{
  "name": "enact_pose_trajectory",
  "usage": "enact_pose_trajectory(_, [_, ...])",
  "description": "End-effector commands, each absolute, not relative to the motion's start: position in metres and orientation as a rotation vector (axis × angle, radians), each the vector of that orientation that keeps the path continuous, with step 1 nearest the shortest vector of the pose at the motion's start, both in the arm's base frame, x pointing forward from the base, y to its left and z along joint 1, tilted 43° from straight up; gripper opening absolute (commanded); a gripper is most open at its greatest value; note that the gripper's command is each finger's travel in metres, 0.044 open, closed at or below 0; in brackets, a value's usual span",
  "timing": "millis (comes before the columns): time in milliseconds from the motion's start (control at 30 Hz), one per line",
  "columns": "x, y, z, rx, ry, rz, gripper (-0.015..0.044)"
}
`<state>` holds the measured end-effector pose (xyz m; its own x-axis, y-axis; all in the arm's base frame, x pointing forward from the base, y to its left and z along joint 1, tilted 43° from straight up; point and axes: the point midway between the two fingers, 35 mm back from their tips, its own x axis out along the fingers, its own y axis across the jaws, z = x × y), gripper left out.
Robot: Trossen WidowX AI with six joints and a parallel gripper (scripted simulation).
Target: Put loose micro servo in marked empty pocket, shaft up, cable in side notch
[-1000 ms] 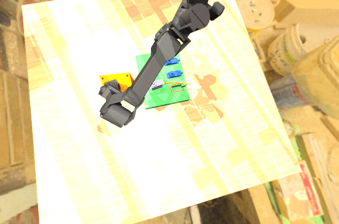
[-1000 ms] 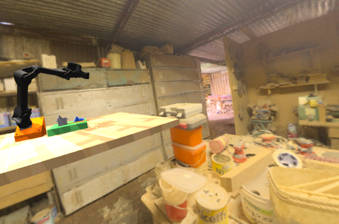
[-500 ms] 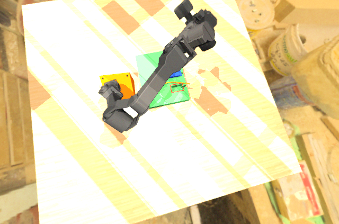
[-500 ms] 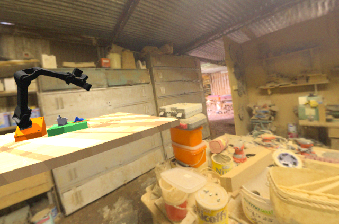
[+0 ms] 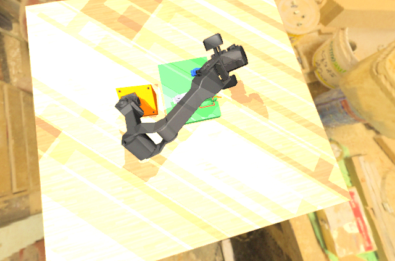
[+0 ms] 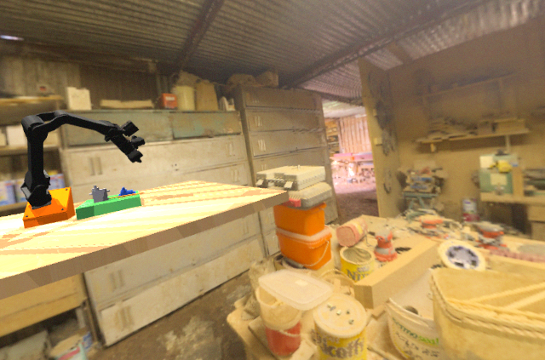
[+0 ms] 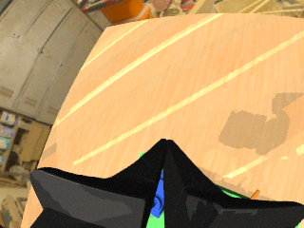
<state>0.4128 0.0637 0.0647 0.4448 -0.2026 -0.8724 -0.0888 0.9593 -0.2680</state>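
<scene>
Hovering above the green deck (image 5: 173, 79) (image 6: 110, 208) (image 7: 155, 222), my gripper (image 5: 237, 57) (image 6: 139, 157) (image 7: 165, 144) is angled downward, its two black fingers closed narrow with their tips together and nothing held between them. The loose servo (image 5: 179, 97) (image 6: 100, 194), pale grey, is on top of the deck, outside the pocket (image 5: 207, 106) marked with an orange outline. From the side it stands up above the deck, apart from my gripper; from overhead, my arm (image 5: 181, 114) (image 6: 36, 145) passes beside it and covers part of the deck between it and the pocket. An orange cable (image 5: 218, 96) (image 7: 256, 194) sticks out past the deck's edge, near the pocket. A blue servo (image 5: 194, 72) (image 6: 127, 191) (image 7: 158, 199) sits on the deck, partly hidden by my arm in the overhead view and showing behind my fingers in the wrist view. The deck lies on the wooden surface (image 5: 223, 171) (image 6: 185, 210) (image 7: 166, 85), just beside the orange base (image 5: 147, 90) (image 6: 65, 204) that carries my arm.
</scene>
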Motion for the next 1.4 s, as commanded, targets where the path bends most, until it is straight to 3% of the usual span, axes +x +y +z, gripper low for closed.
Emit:
enact_pose_trajectory(0, [0.398,0.04,0.064,-0.303,1.17,-0.163,0.0])
enact_pose_trajectory(667, [0.28,-0.086,0.077,-0.472,1.567,-0.688,0.0])
enact_pose_trajectory(1367, [0.274,-0.105,0.061,-0.48,1.578,-0.703,0.0])
